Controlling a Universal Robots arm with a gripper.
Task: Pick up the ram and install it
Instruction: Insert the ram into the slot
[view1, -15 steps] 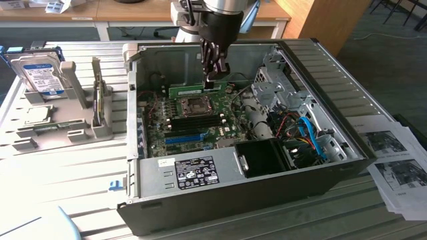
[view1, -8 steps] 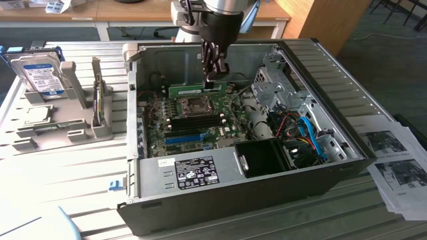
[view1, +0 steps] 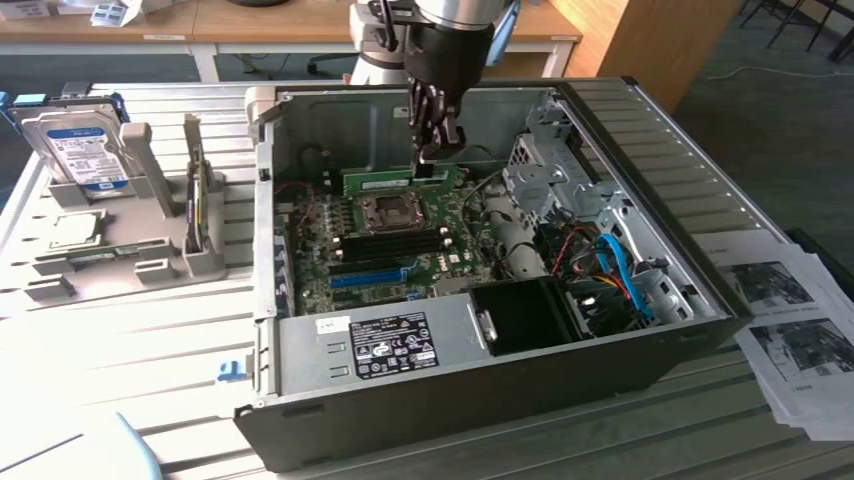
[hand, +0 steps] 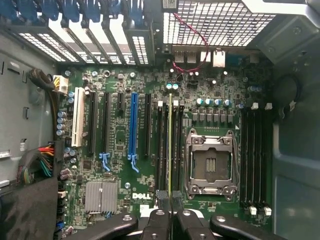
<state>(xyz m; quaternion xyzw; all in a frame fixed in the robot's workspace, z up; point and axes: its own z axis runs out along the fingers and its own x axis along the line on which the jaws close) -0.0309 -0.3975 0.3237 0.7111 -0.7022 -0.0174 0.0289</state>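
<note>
Green and narrow, the ram (view1: 398, 181) hangs inside the open computer case (view1: 674, 190), pinched at its upper edge by the gripper (view1: 430, 162), which reaches straight down from the arm. The fingers (hand: 159, 220) are drawn close together, clamped on the stick from both flat sides, with only the board's thickness between them. In the exterior view the ram sits level and on edge, above the motherboard (view1: 400, 262), just on the far side of the processor socket (view1: 390, 210). From the wrist view the ram (hand: 170, 145) shows edge-on as a thin yellow-green line running out from the gripper (hand: 170, 197), lying along the bank of black memory slots (hand: 162, 145) between the long blue slot (hand: 133, 125) and the open processor socket (hand: 210, 162). Whether its lower edge touches a slot cannot be told. Toward the near wall of the case lies the grey power supply (view1: 387, 340) with its label. Outside the case, on the exterior view's left, a hard drive (view1: 78, 150) stands upright in a grey holder (view1: 140, 255); on the exterior view's right lie printed sheets (view1: 798, 335) on the slatted table (view1: 147, 330)
</note>
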